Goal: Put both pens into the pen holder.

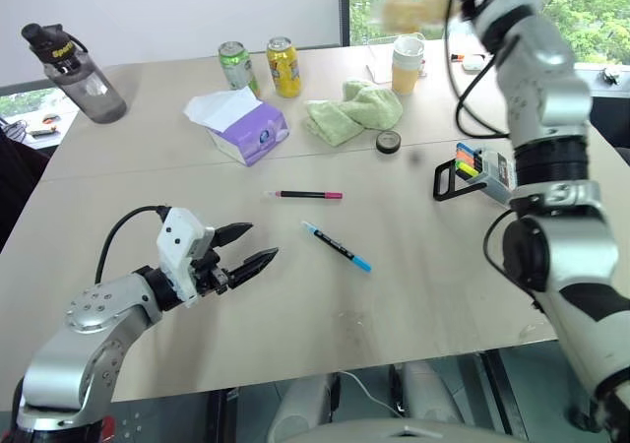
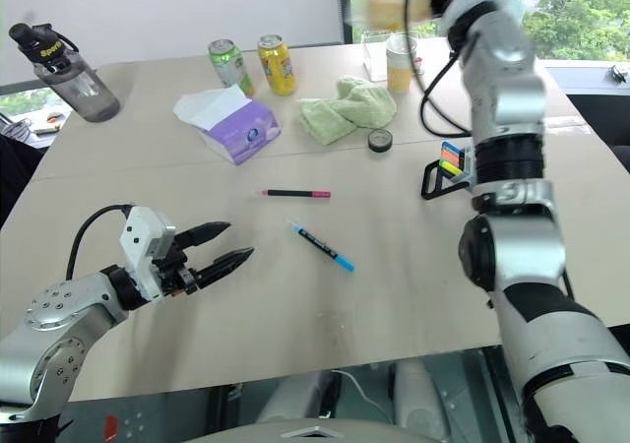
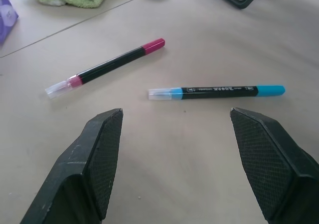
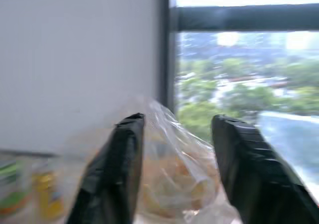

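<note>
Near left: left gripper [image 1: 258,245] hovering low over the table [image 1: 413,295], fingers spread apart, empty. Just beyond it, the blue-ended pen [image 1: 336,245] lies flat mid-table; the pink-ended pen [image 1: 307,195] lies flat slightly farther and to its left, the two apart. Right of both, partly behind the right arm: pen holder [image 1: 471,170], black handle facing left. Far right, raised high above the table: right gripper [image 4: 177,134], fingers apart on either side of a clear plastic bag [image 4: 174,184]

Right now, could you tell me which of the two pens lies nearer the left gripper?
The blue-ended pen; the pink-ended pen lies farther back from the left gripper.
</note>
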Motion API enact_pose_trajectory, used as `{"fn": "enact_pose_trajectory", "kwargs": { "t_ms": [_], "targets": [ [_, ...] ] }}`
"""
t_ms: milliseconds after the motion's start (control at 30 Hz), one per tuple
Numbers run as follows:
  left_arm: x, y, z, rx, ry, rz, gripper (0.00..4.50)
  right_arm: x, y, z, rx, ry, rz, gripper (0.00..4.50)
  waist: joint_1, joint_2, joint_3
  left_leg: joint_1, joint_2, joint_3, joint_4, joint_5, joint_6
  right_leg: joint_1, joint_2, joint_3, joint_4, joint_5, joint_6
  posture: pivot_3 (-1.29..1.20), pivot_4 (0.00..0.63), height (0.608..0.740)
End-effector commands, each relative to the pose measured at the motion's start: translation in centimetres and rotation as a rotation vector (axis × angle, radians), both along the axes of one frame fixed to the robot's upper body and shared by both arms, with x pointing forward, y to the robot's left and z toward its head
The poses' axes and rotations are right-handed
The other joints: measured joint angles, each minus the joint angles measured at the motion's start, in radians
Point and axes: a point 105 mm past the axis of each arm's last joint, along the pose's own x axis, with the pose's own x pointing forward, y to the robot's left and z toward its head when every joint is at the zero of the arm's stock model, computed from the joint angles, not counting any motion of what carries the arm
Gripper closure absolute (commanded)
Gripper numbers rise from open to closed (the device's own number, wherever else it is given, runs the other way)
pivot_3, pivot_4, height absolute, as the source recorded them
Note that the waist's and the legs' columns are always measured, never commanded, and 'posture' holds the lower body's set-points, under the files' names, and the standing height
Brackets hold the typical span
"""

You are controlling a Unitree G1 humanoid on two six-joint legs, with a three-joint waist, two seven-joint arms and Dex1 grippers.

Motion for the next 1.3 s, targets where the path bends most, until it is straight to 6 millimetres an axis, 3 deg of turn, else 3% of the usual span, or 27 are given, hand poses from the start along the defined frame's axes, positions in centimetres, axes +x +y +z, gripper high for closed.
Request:
{"fn": "enact_pose_trajectory", "kwargs": {
  "t_ms": [33, 167, 400, 633, 733, 833, 933, 1200, 1300],
  "targets": [
    [-0.1, -0.2, 0.8, 0.009, -0.046, -0.006, 0.98, -0.6, 1.1, 1.6, -0.008, -0.096, 0.022, 0.58, -0.021, 0.001, 0.0, 0.0, 0.001, 0.002, -0.001, 0.0, 0.0, -0.001, 0.001, 0.001, 0.001, 0.0, 0.0, 0.0, 0.15, 0.74],
    [-0.1, -0.2, 0.7, 0.006, -0.045, -0.005, 0.98, -0.4, 3.0, -0.2, -0.07, -0.044, 0.121, 0.58, -0.047, 0.001, 0.0, 0.0, 0.002, 0.007, -0.001, 0.0, 0.0, -0.005, 0.001, 0.006, 0.004, 0.0, 0.0, 0.0, 0.15, 0.74],
    [0.0, -0.2, 0.5, 0.014, -0.035, -0.006, 0.98, -1.5, 3.8, -2.7, -0.148, 0.0, 0.247, 0.58, -0.037, 0.001, 0.0, 0.0, 0.002, 0.007, 0.001, 0.0, 0.0, -0.006, 0.002, 0.01, 0.007, 0.0, 0.0, 0.0, 0.15, 0.74],
    [-0.2, 0.0, 0.2, 0.013, -0.028, -0.006, 0.98, -6.2, 6.9, -9.4, -0.322, 0.175, 0.619, 0.58, -0.021, 0.001, 0.0, 0.0, 0.002, 0.007, 0.001, 0.0, 0.0, -0.006, 0.001, 0.01, 0.007, 0.0, 0.0, 0.0, 0.15, 0.74],
    [-0.5, 0.1, -0.4, 0.02, 0.004, -0.02, 0.98, -9.4, 8.2, -14.3, -0.435, 0.347, 0.78, 0.58, -0.015, 0.001, 0.0, -0.001, 0.002, 0.007, 0.002, 0.0, 0.0, -0.007, 0.001, 0.011, 0.008, 0.0, 0.0, 0.0, 0.15, 0.74],
    [-0.7, 0.4, -0.8, 0.032, 0.021, -0.025, 0.98, -11.4, 9.0, -18.0, -0.566, 0.469, 0.83, 0.58, -0.012, 0.0, 0.0, 0.0, 0.002, 0.007, 0.002, 0.0, 0.0, -0.006, 0.001, 0.011, 0.007, 0.0, 0.0, 0.0, 0.15, 0.74],
    [-0.8, 1.1, -1.0, 0.048, 0.037, -0.024, 0.98, -12.3, 10.1, -20.2, -0.6, 0.566, 0.843, 0.58, -0.013, 0.0, 0.0, 0.0, 0.002, 0.008, 0.002, 0.0, 0.0, -0.006, 0.001, 0.011, 0.009, 0.0, 0.0, 0.0, 0.15, 0.74],
    [-1.6, 2.7, -1.1, 0.096, 0.07, -0.021, 0.98, -15.2, 15.5, -23.3, -0.647, 0.66, 0.97, 0.58, -0.008, -0.001, 0.0, 0.0, 0.002, 0.007, 0.002, 0.0, 0.0, -0.007, 0.001, 0.011, 0.009, 0.0, 0.0, 0.0, 0.15, 0.74],
    [-2.0, 3.5, -1.2, 0.124, 0.084, -0.011, 0.98, -14.7, 16.1, -25.7, -0.8, 0.678, 0.92, 0.58, 0.0, -0.002, -0.001, 0.0, 0.002, 0.007, 0.002, 0.0, 0.0, -0.007, 0.001, 0.011, 0.009, 0.0, 0.0, 0.0, 0.15, 0.74]
  ]
}}
